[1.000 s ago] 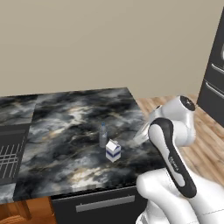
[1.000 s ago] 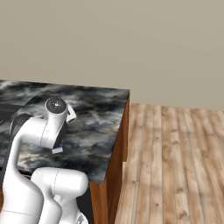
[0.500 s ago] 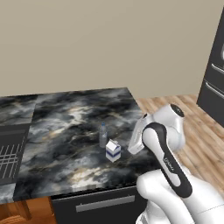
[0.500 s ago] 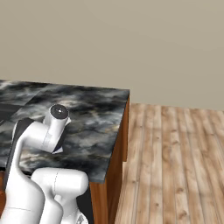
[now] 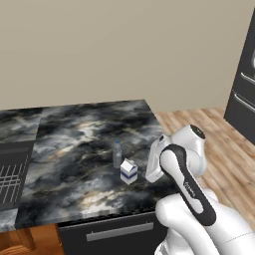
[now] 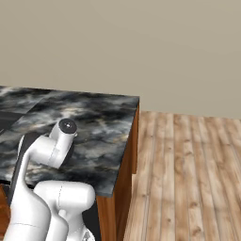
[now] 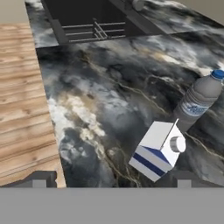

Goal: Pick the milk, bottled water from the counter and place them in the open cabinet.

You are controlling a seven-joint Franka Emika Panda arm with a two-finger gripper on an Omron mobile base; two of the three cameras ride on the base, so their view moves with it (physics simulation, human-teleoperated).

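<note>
The milk (image 5: 129, 171) stands upright on the counter (image 5: 79, 144) near its front edge, with the bottled water (image 5: 117, 153) just beside it, a little further back. The gripper (image 7: 111, 183) hangs just beside the carton with its jaws spread wide, grasping nothing, both fingertips (image 7: 39, 183) apart from the carton

Milk (image 5: 129, 171) carton upright on counter (image 5: 74, 144); bottled water (image 5: 117, 153) upright just beside it
</note>
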